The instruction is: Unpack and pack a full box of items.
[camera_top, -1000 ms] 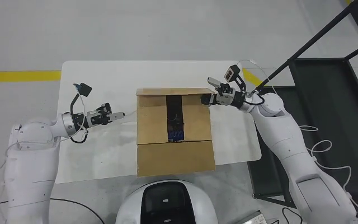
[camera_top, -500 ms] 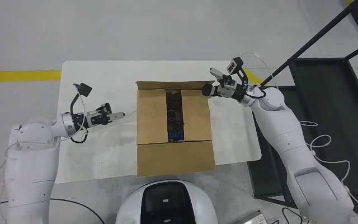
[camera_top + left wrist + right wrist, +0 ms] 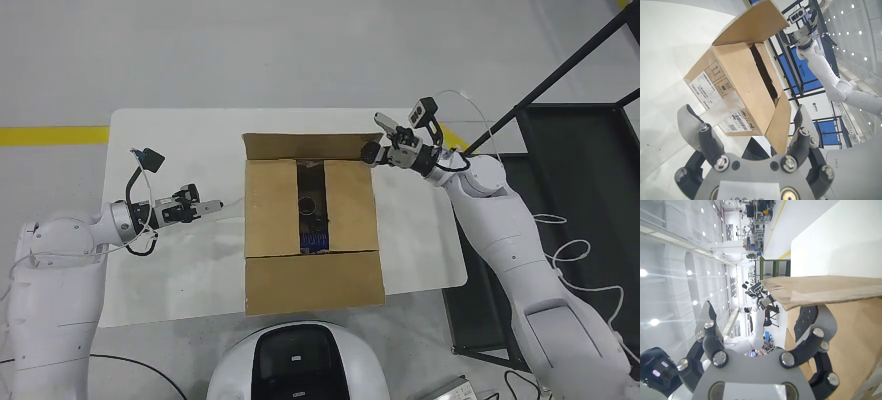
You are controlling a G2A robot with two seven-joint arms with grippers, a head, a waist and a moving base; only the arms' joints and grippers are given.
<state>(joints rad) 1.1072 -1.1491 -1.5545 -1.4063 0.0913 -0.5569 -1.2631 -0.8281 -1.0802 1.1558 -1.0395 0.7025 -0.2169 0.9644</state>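
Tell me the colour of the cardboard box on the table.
Plain brown; the cardboard box shows best in the top view.

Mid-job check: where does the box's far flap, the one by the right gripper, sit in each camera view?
Top view: the far flap stands along the far edge of the box.
Left wrist view: the far flap juts up above the box's open slot.
Right wrist view: the far flap runs edge-on across one of the fingers.
Shared landmark: the right gripper at the flap's corner.

White table (image 3: 200,285) on grey floor (image 3: 300,50), yellow floor stripe (image 3: 50,134) beside it, dark metal rack (image 3: 590,150) alongside
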